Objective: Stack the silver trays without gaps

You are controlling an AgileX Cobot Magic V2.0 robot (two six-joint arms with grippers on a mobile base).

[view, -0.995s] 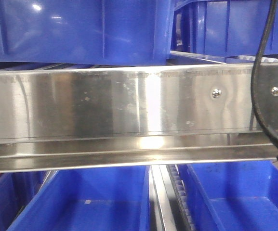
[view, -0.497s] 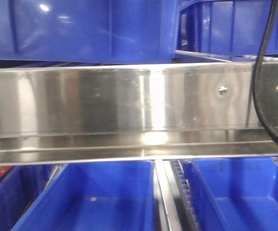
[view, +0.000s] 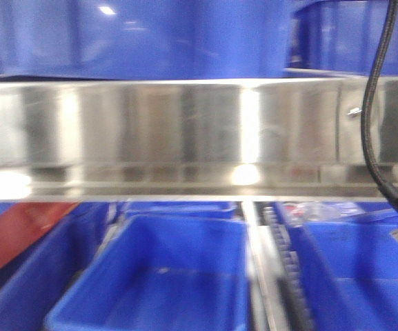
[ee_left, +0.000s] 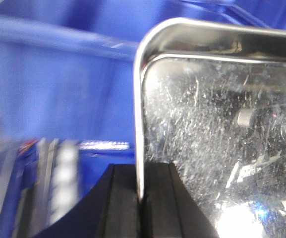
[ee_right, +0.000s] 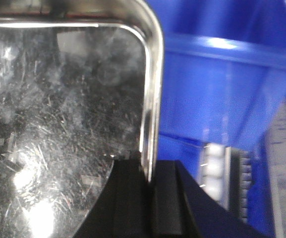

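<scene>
One silver tray, scratched and shiny, is held between both grippers over blue bins. In the left wrist view the tray [ee_left: 222, 124] fills the right half, and my left gripper [ee_left: 142, 198] is shut on its left rim. In the right wrist view the same tray [ee_right: 63, 99] fills the left half, and my right gripper [ee_right: 150, 191] is shut on its right rim. I see no second tray. The tray and the grippers do not show in the front view.
A long steel rail [view: 185, 131] crosses the front view, with blue bins above it [view: 150, 41] and below it [view: 164, 276]. A black cable [view: 372, 124] hangs at the right. A toothed strip [view: 288, 269] runs between the lower bins.
The front view has become blurred. The rail has shifted up and to the right in the frame, and more of the lower blue bins shows.
</scene>
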